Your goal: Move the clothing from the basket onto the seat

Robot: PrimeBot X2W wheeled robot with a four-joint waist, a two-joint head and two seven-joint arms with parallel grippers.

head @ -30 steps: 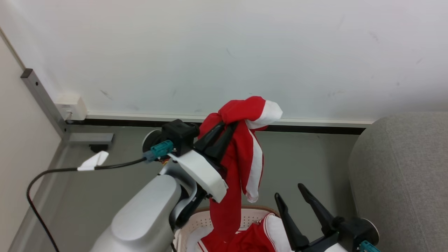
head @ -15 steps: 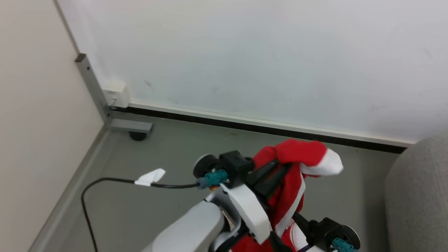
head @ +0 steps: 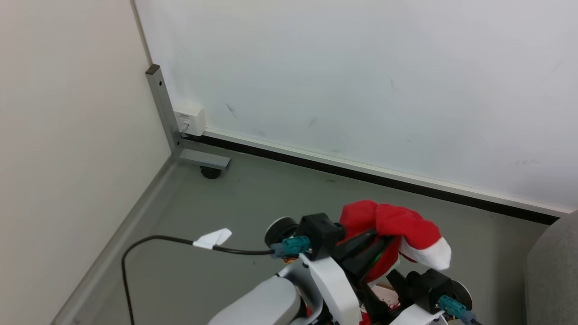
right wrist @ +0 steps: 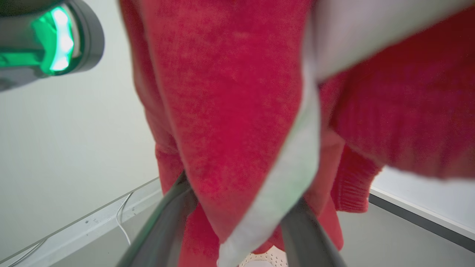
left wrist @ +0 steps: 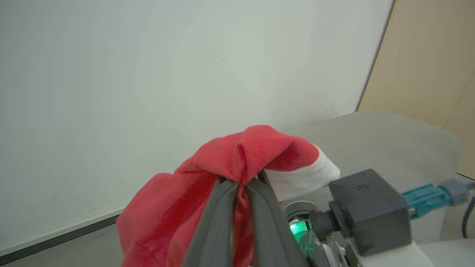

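While the left pincer is clamped on the red clothing, which hangs lengthwise toward six o'clock between the right pincer's spread fingers, the seat lies at three o'clock, nearer the right arm.

Your inventory, as you see it: clothing red with white cuff and stripe; basket cream, perforated; seat light grey; floor dull grey-green; wall white, black base strip; cable black, white tag, teal plug.

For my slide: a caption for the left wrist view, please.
Left gripper shut on soft red-and-white fabric garment, white wall behind.
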